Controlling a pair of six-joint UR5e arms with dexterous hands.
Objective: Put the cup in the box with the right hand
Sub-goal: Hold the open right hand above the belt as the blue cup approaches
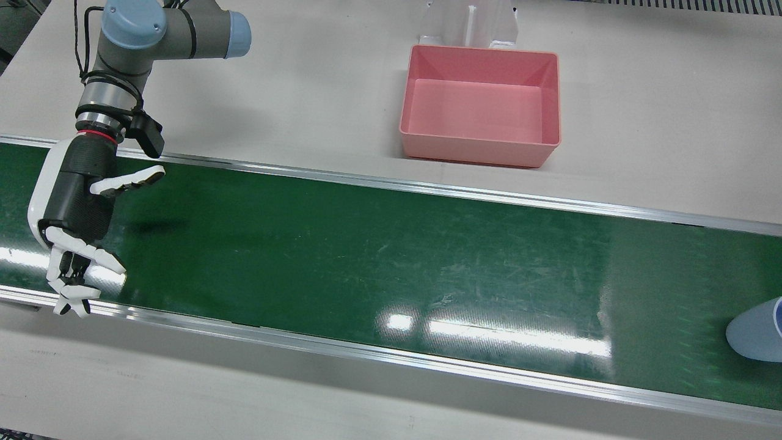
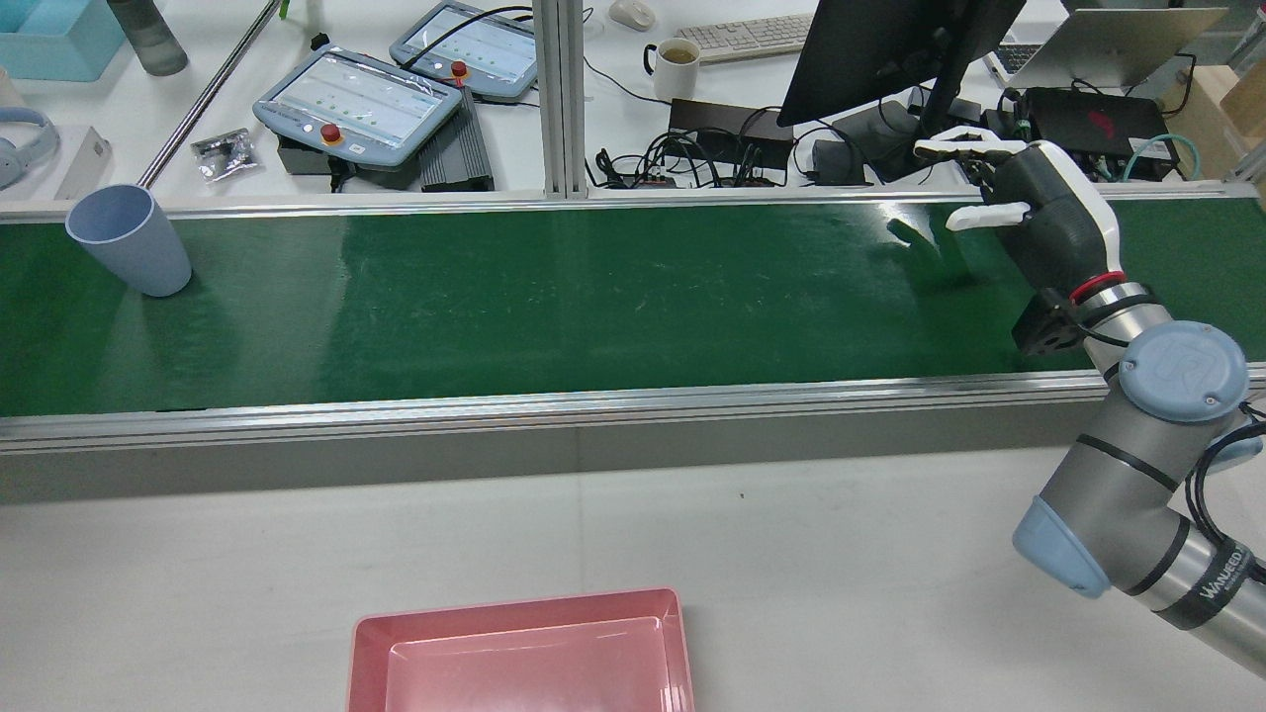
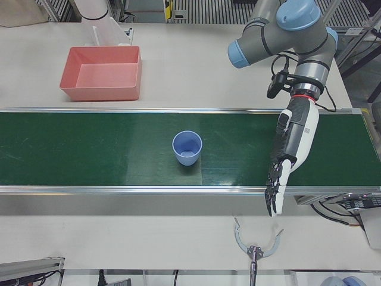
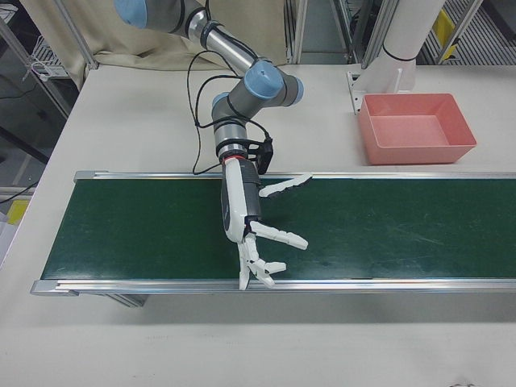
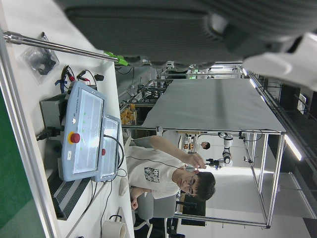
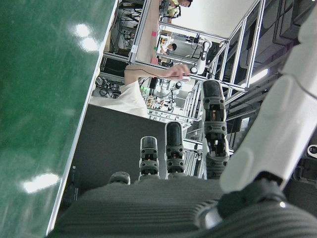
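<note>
A pale blue cup (image 3: pixel 187 149) stands upright on the green conveyor belt (image 1: pixel 366 256), mouth up. The cup (image 2: pixel 134 245) is at the belt's far left in the rear view, and the cup (image 1: pixel 757 336) is cut by the right edge in the front view. The empty pink box (image 1: pixel 482 104) sits on the white table behind the belt. My right hand (image 1: pixel 76 208) hovers open over the opposite end of the belt, far from the cup, fingers spread. My left hand (image 3: pixel 293 143) hangs open over the belt beside the cup, apart from it.
Beyond the belt in the rear view are two teach pendants (image 2: pixel 361 99), a mug (image 2: pixel 678 59), a monitor (image 2: pixel 880 49) and cables. A metal tool (image 3: pixel 256 247) lies on the near table. A person (image 5: pixel 168 173) sits behind the station.
</note>
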